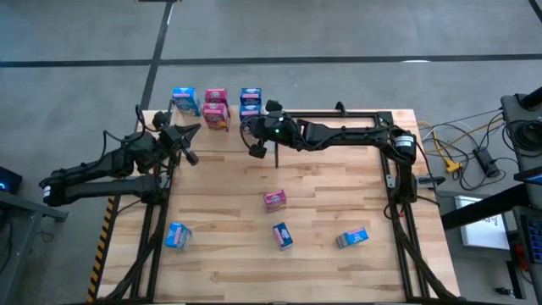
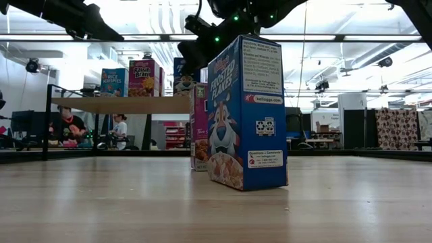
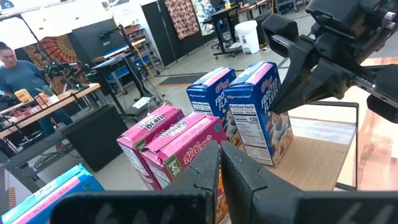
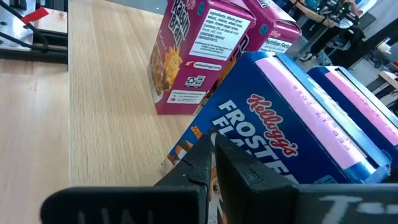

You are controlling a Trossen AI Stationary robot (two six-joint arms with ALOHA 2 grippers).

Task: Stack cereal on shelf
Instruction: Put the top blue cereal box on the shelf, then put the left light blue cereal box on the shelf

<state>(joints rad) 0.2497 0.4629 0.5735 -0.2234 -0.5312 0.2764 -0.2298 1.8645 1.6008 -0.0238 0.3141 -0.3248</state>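
Currently, both my grippers sit at the shelf (image 1: 222, 127), fingers closed and holding nothing. Right gripper (image 1: 255, 149) hovers just in front of the Frosted Flakes pair (image 1: 250, 100); left gripper (image 1: 188, 144) waits near the shelf's left end, facing the pink Raisin Bran boxes (image 3: 168, 146). Five boxes stand on the shelf already. Four remain on the table (image 1: 339, 212): a pink box (image 1: 273, 199) nearest, then three blue ones (image 1: 282, 235) nearer the front edge. Judgement: between placements. Next move likely calls for the right arm to back off, open, and descend squarely over the pink box.
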